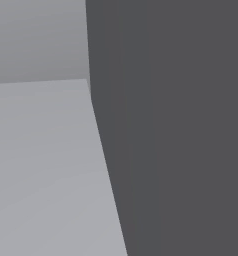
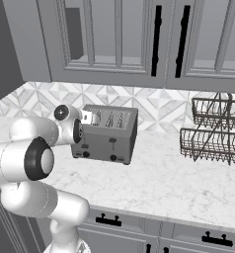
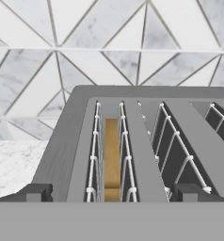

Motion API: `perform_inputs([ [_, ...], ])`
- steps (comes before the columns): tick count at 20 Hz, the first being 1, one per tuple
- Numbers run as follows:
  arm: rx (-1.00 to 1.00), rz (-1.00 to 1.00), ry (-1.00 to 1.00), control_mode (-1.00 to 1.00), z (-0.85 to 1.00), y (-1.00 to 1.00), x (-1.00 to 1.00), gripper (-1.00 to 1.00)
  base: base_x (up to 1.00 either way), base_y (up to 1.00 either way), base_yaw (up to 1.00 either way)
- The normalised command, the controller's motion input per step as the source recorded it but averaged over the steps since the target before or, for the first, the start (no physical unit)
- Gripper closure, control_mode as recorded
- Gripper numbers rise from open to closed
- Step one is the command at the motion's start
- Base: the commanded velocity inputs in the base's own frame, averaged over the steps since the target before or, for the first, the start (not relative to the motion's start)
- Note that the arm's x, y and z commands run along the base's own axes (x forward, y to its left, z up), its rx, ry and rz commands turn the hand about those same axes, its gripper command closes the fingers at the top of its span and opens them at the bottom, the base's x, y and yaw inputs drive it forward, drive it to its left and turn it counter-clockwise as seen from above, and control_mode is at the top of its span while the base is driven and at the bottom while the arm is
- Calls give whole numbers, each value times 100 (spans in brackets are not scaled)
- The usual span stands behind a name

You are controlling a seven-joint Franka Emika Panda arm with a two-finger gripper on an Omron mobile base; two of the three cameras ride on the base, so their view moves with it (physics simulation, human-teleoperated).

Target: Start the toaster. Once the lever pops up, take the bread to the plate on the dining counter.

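The tool hovers just over the toaster, fingers spread wide and gripping nothing. The bread stands edge-up inside the toaster's left slot, on the marble table.

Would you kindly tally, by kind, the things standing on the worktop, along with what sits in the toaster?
Toaster: 1
Bread slice, standing in a toaster slot: 1
Wire rack, two tiers: 1
Total: 3
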Motion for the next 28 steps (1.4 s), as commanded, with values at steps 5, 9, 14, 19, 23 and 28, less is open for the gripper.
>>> perform_inputs([
  [5, 0, 0, 0, -100, 0, 0, 0, -100, 0, 0, 0],
  [9, 0, 0, 0, -100, 0, 0, 0, -100, 0, 0, 0],
  [14, 0, 0, 0, -100, 0, 0, 0, -100, 0, 0, 0],
  [19, 0, 0, 0, -100, 0, 0, 0, -100, 0, 0, 0],
  [23, 0, 0, 0, -100, 0, 0, 0, -100, 0, 0, 0],
  [28, 0, 0, 0, -100, 0, 0, 0, -100, 0, 0, 0],
])
